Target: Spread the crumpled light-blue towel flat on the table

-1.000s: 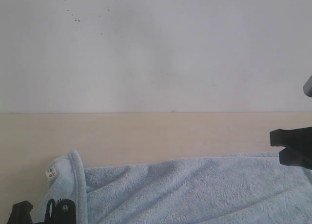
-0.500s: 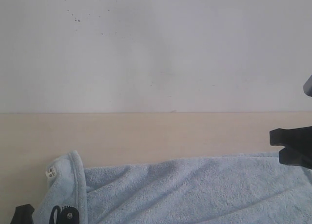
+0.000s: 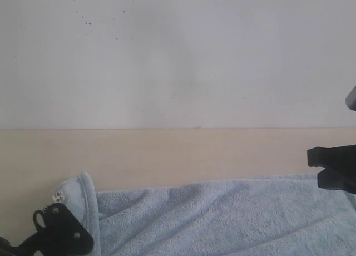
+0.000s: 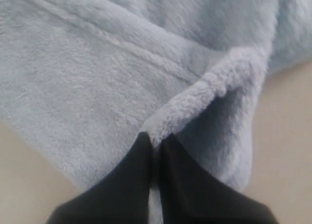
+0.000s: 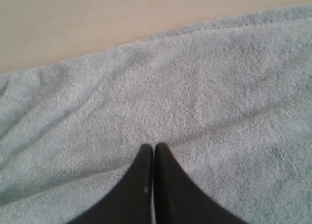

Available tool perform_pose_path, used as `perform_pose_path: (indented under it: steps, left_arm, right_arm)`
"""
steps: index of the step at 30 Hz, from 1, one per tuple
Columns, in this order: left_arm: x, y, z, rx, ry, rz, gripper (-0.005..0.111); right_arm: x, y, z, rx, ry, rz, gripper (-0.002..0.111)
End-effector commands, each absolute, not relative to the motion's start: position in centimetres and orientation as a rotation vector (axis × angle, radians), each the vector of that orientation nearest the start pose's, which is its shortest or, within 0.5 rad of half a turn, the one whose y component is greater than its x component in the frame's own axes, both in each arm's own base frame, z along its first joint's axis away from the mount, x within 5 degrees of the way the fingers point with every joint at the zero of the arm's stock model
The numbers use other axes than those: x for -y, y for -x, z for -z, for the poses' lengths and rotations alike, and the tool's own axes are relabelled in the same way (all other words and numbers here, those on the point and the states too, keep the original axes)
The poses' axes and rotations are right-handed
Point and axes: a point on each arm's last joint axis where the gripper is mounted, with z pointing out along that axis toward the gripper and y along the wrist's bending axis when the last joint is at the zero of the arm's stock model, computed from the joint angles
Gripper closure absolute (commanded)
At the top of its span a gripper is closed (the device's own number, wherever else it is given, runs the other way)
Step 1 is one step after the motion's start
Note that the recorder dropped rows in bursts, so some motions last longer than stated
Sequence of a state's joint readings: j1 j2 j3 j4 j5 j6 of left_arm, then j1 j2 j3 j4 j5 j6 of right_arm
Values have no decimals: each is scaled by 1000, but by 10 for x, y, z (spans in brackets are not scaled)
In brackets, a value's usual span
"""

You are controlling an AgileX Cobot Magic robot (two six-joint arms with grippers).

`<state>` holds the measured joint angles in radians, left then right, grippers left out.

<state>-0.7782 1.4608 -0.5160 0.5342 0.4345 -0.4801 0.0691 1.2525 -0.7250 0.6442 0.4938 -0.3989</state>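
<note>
Towel (image 4: 97, 78) pile fills the left wrist view, where the left gripper (image 4: 155, 139) has both dark fingers closed on a raised fold of the fluffy edge, with bare tabletop on either side. In the right wrist view the right gripper (image 5: 154, 147) has its fingers pressed together, tips at a fairly smooth stretch of cloth; whether any pile is nipped between them I cannot tell. The exterior view shows the towel along the near side of the table (image 3: 167, 150), largely laid out to the right, its left corner turned over on itself beside the white tag (image 3: 57, 197). The step in hand looks like opening that folded corner. The next move likely calls for drawing the pinched fold outward and low while the right side anchors. Smooth, matte beige surface extends left and behind, up to a speckled grey-white wall (image 3: 178, 55).
</note>
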Motion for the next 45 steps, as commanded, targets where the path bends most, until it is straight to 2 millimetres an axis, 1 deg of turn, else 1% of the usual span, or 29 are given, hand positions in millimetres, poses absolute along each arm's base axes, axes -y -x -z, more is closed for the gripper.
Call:
perform_pose_path:
  steps: [1, 4, 7, 9, 11, 13, 16, 17, 20, 23, 25, 28, 31, 36, 39, 40, 42, 45]
  left_arm:
    - [132, -175, -151, -2642, -391, -78, 103]
    - [121, -175, -151, -2619, -86, -133, 103]
    - [106, -170, -152, -2545, 183, -139, 103]
    - [94, -165, -156, -2470, 375, -137, 103]
    - [79, -156, -160, -2392, 599, -125, 103]
    - [68, -149, -167, -2345, 643, -152, 103]
    - [50, -141, -186, -2226, 729, -198, 103]
    - [44, -138, -194, -2184, 761, -190, 103]
    - [31, -129, -217, -2066, 811, -86, 103]
    - [20, -119, -233, -1978, 858, 37, 103]
    - [15, -113, -238, -1947, 892, 116, 103]
    - [15, -104, -240, -1976, 921, 264, 103]
    - [17, -98, -236, -2035, 957, 347, 103]
    - [19, -94, -230, -2084, 1031, 383, 103]
    - [19, -93, -229, -2063, 1108, 400, 103]
    - [18, -93, -228, -2054, 1134, 404, 103]
    - [15, -92, -228, -2047, 1147, 360, 103]
    - [5, -87, -226, -2034, 1209, 214, 103]
  right_arm:
    - [-43, -237, -251, -2428, 12, -466, 109]
    - [-43, -237, -251, -2425, 11, -467, 109]
    - [-43, -238, -251, -2418, 7, -462, 109]
    - [-42, -239, -252, -2409, -2, -461, 109]
    - [-43, -239, -253, -2399, -21, -472, 109]
    - [-42, -240, -253, -2387, -34, -472, 109]
    - [-42, -242, -254, -2366, -51, -470, 109]
    - [-42, -242, -255, -2360, -56, -468, 109]
    - [-41, -243, -255, -2355, -59, -464, 109]
    - [-41, -243, -255, -2355, -59, -464, 109]
    - [-41, -243, -255, -2357, -58, -466, 109]
    - [-42, -242, -254, -2367, -46, -471, 109]
    - [-43, -240, -253, -2389, -18, -482, 109]
    - [-46, -236, -251, -2429, 51, -501, 109]
    - [-47, -235, -251, -2439, 70, -506, 109]
    - [-47, -234, -250, -2442, 72, -509, 109]
    - [-47, -234, -250, -2444, 73, -511, 109]
    - [-47, -234, -250, -2443, 78, -508, 109]
